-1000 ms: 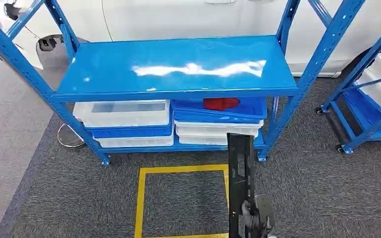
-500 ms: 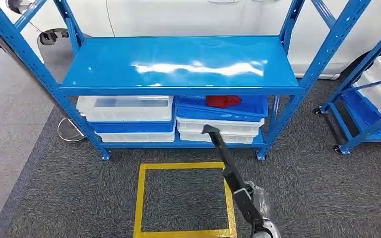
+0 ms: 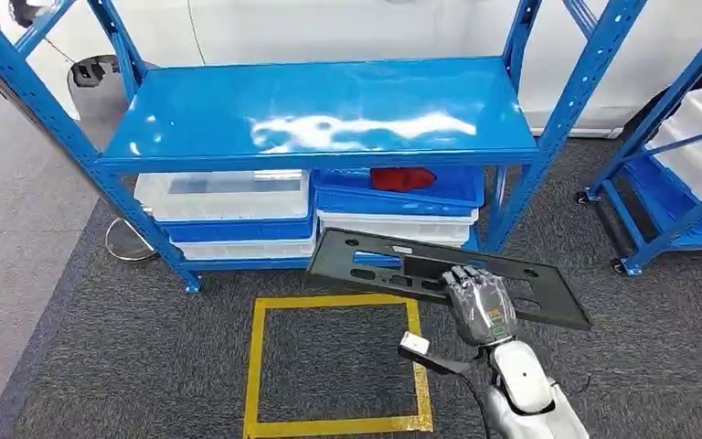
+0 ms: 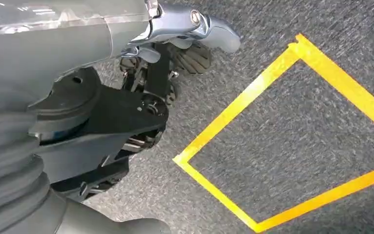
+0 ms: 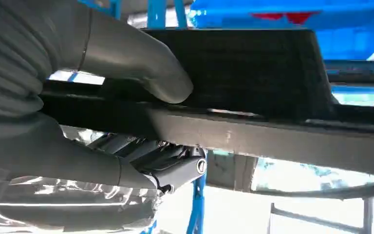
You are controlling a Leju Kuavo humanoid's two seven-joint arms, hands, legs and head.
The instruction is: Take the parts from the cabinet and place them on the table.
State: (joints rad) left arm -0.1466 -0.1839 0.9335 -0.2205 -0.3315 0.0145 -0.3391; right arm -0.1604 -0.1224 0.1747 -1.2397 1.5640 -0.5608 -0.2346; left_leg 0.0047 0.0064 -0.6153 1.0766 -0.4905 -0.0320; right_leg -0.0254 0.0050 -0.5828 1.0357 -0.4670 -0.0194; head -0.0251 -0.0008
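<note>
— Grey carpet carries a yellow taped square [image 3: 260, 366] before the blue rack [image 3: 320, 119]. Where's the left hand [image 4: 190, 48]?

— Hanging by the floor; it's open.

— And the part?

— The right hand [image 3: 482, 306] grips the black panel [image 3: 375, 261] mid-length, probably for balance.

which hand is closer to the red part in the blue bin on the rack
Right. The right hand, gripping the black panel, is just in front of the red part; the left hand hangs over the carpet.

red part [image 3: 403, 178] half hidden under shelf [image 3: 320, 119], right hand [image 3: 481, 305] covering black panel's [image 3: 375, 259] middle
</note>
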